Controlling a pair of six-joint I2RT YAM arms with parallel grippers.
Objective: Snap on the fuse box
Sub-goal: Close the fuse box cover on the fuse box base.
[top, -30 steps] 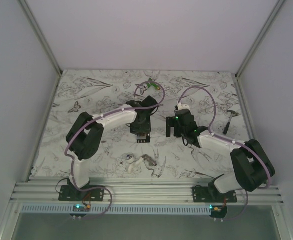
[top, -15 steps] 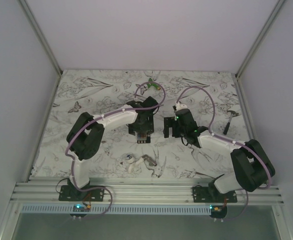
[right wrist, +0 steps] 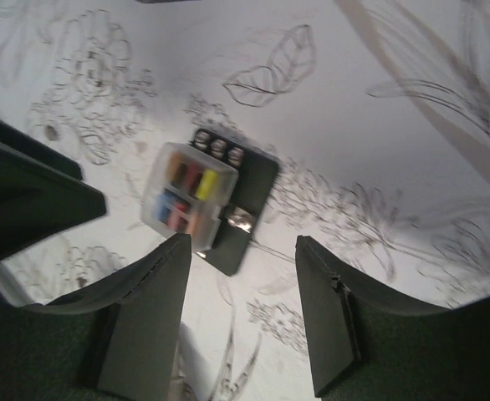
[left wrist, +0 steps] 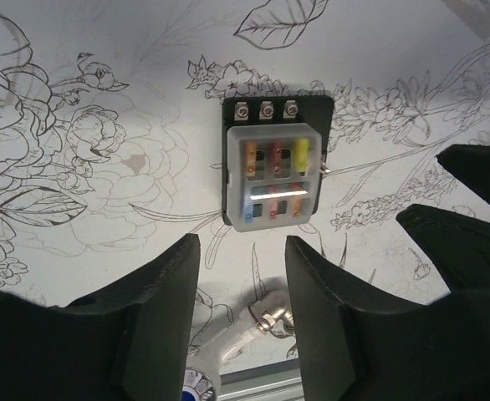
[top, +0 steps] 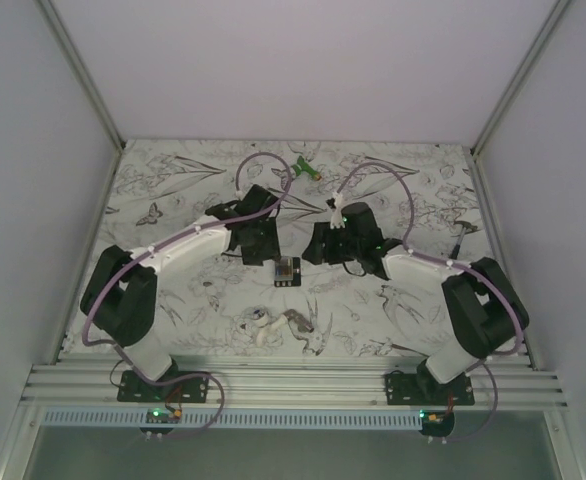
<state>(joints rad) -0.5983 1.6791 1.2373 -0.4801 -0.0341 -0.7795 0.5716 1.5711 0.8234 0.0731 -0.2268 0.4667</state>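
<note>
Top external view: the fuse box (top: 287, 271) lies on the desk (top: 173, 190) between the two arms, slightly toward the bases from both wrists; the left pincer (top: 265, 256) hangs just beside it on its left and the right pincer (top: 315, 250) just beside it on its right; I judge the two about equally near, so neither arm has a clear advantage.

Left wrist view: the fuse box sits ahead of the left pincer, just beyond the fingertips (left wrist: 186, 251) and slightly right of the gap's centre line; its long axis runs straight away from me, with the terminal screws (left wrist: 266, 109) at the far end; a translucent cover (left wrist: 272, 200) lies over the coloured fuses (left wrist: 300, 154); the jaws stand partly apart and grip nothing; the right pincer's fingers intrude at the right edge.

Right wrist view: the box lies ahead and left of the right pincer (right wrist: 243, 251), its long axis running diagonally away toward upper right; the cover sits toward one side of the black base, leaving a strip exposed; I cannot tell whether it is latched; these jaws are also partly apart and empty.

Judgement: the coming move is a downward press on the cover, so either pincer must first centre itself over the box.
</note>
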